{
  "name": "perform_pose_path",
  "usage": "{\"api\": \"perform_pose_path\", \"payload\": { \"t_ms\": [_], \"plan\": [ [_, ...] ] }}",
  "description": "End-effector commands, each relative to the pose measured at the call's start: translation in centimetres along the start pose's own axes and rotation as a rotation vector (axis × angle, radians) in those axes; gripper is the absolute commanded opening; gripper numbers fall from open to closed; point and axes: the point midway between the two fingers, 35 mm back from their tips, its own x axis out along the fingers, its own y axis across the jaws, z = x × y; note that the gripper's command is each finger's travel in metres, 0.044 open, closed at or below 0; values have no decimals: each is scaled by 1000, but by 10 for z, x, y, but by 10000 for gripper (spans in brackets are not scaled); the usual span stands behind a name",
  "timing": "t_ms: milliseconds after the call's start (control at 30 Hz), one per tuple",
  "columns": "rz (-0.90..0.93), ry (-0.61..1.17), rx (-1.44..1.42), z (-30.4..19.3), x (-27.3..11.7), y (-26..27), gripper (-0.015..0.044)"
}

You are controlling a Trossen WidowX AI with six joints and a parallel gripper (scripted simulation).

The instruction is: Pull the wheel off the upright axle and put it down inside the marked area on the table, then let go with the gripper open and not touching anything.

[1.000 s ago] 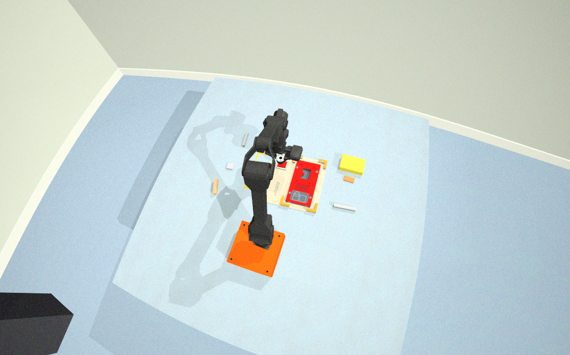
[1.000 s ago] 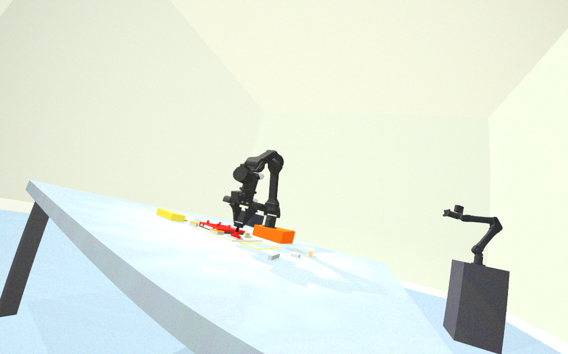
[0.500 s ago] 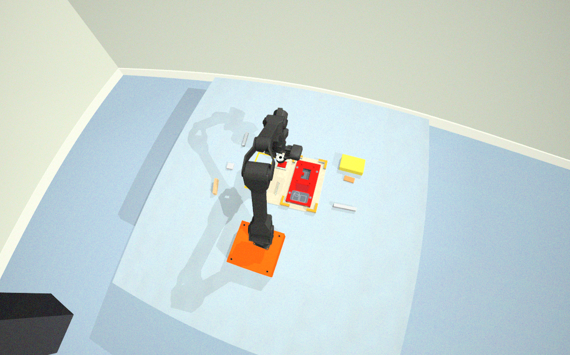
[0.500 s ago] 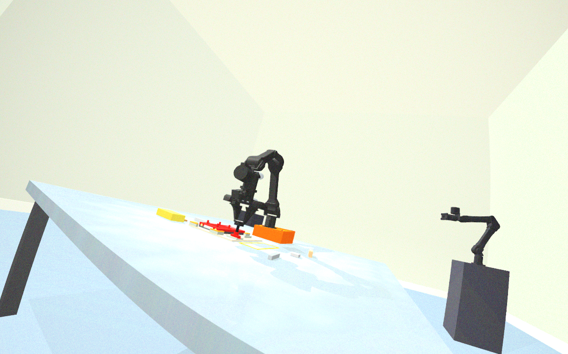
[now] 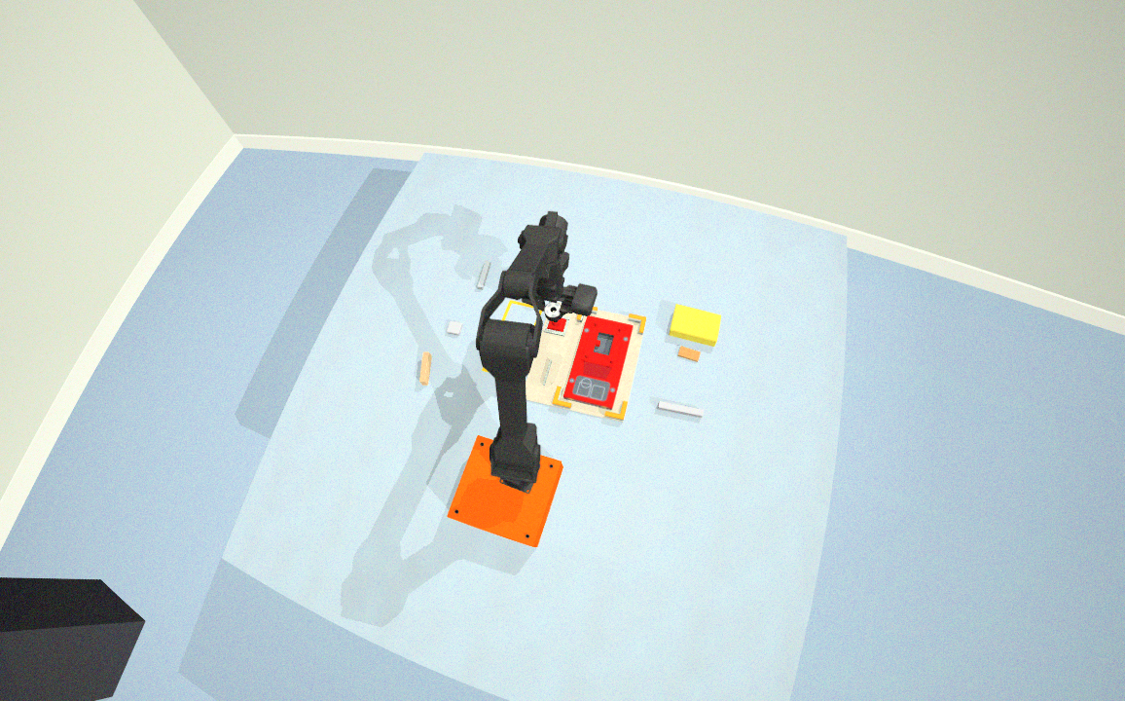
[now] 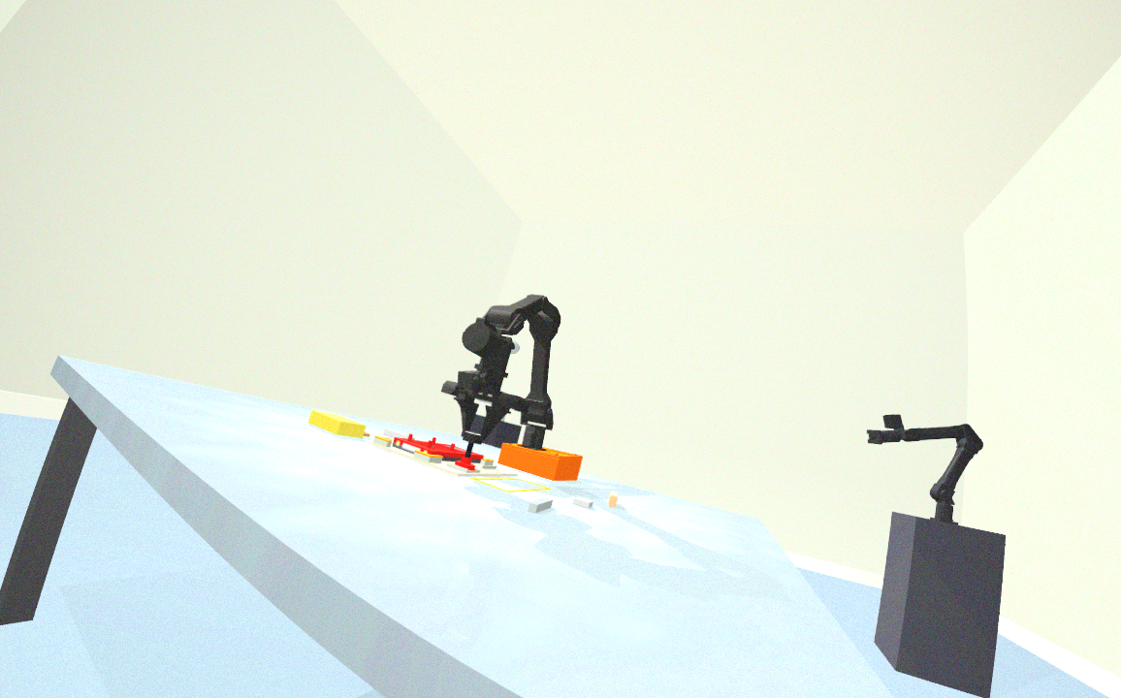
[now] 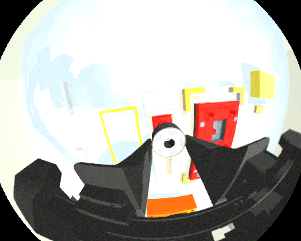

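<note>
— What has the pincer got hold of?

— The wheel: a small white disc with a dark hole through its middle, clamped between the two black fingers, which stand part-way closed against its sides. From the wrist view the hole faces the camera.

— Where does the wheel sit over the worktop?

— Above the pale board, by its far left corner, with a small red block showing just beneath it. From the side view the pincer tips hang just above the red fixtures; whether the wheel has come off the axle, I cannot tell.

— And the marked area?

— The yellow-outlined rectangle lies on the worktop just left of the board, beside the pincer. The wheel is not inside it.

— Anything else around?

— A red panel lies on the board's right half, a yellow block well to its right, and the arm's orange base plate on the near side.
</note>
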Motion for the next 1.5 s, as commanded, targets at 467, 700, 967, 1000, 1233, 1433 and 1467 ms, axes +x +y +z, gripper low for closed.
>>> {"api": "perform_pose_path", "payload": {
  "t_ms": [467,700,967,1000,1233,1433,1467],
  "plan": [
    [-2,-6,4,-1,-30,0,0],
    [1,0,0,-6,-33,4,0],
    [4,0,2,-23,-35,39,0],
    [4,0,2,-25,-36,43,0],
    [6,0,3,-44,-38,72,0],
    [7,0,4,-57,-39,89,0],
    [7,0,4,-57,-39,89,0]
  ]
}}
